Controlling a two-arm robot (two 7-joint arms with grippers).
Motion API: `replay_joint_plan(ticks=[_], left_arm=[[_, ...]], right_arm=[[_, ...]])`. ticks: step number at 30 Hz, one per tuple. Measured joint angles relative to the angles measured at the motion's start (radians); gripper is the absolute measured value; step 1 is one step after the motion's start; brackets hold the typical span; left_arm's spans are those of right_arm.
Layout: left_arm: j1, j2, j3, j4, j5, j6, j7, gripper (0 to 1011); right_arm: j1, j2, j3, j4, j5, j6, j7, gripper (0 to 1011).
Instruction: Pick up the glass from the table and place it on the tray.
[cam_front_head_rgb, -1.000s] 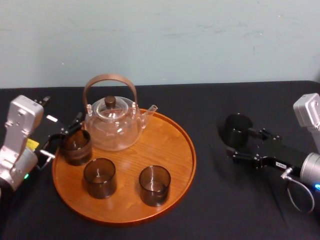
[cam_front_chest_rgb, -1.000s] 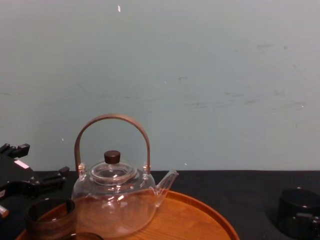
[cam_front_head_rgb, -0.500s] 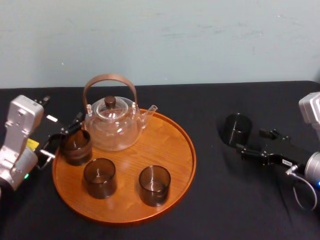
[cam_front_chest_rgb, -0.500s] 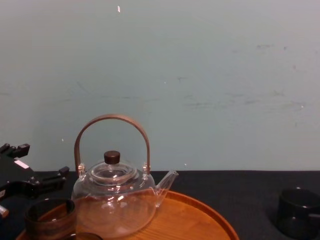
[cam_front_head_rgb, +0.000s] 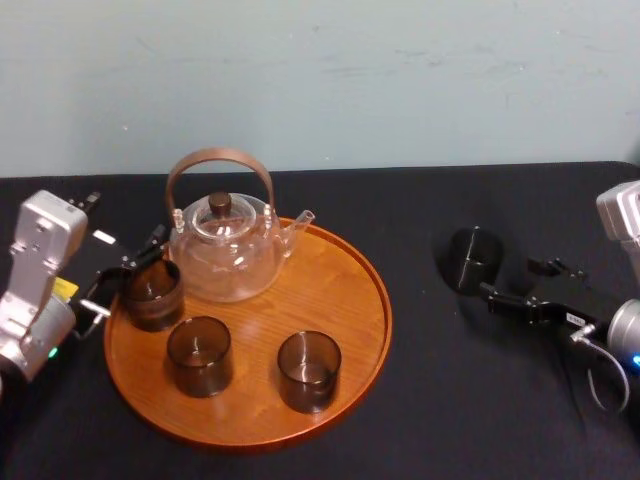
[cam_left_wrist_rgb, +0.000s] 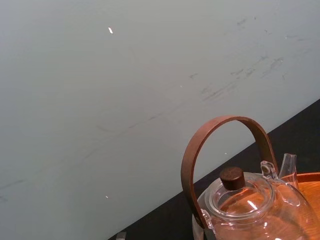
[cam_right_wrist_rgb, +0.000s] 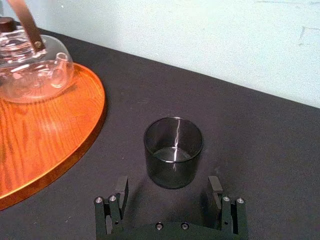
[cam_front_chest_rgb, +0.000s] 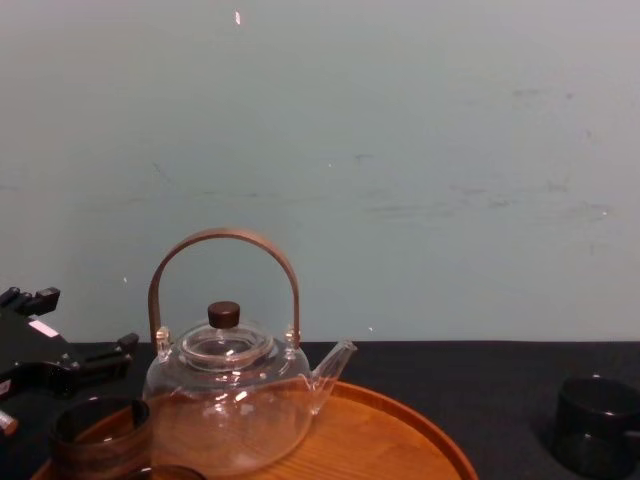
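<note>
One glass off tray, table's right side; right hand spread just short: advance, straddle, close gently. Left hand spread, left edge.

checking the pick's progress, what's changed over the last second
The right gripper pulled back from the glass toward the robot's right, fingers open. Nothing was gripped or let go. The glass on the table, the tray, the teapot and the left gripper at the tray's left edge stayed put.
</note>
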Motion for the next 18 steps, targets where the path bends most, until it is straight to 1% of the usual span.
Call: replay_joint_plan(ticks=[5, 8, 12, 18], left_arm=[[0.0, 0.0, 0.0, 0.0, 0.0, 0.0, 0.0, 1001], [0.0, 0.0, 0.0, 0.0, 0.0, 0.0, 0.0, 1001], [0.0, 0.0, 0.0, 0.0, 0.0, 0.0, 0.0, 1002], [0.0, 0.0, 0.0, 0.0, 0.0, 0.0, 0.0, 1001]], right_arm=[[0.035, -0.032, -0.005, 0.046, -0.023, 0.004, -0.008, 1002], [0.045, -0.04, -0.007, 0.058, -0.028, 0.004, -0.01, 1002], [0.077, -0.07, -0.015, 0.101, -0.051, 0.004, -0.014, 1002], [0.11, -0.102, -0.021, 0.146, -0.073, 0.004, -0.015, 1002]])
